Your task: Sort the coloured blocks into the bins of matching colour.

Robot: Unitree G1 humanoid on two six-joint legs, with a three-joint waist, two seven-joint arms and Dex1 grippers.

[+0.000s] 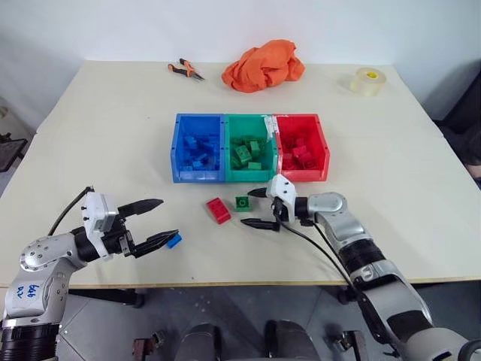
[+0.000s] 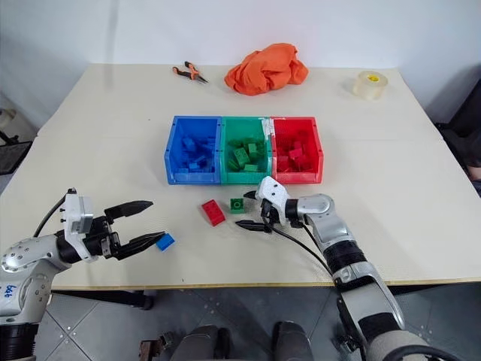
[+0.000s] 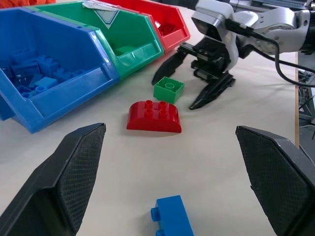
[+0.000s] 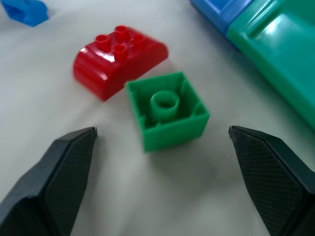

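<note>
Hollow square green block (image 4: 168, 110), red block (image 4: 118, 58) round-edged.

An orange cloth (image 1: 263, 65), orange-handled pliers (image 1: 185, 70) and a tape roll (image 1: 367, 80) lie along the table's (image 1: 98, 143) far edge.

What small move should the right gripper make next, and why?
Probably ease the right gripper forward until its open fingers straddle the small green square plastic block, then close. The block lies on the table just ahead of the fingertips, hollow side up, beside the red rounded studded block, not yet grasped.
</note>
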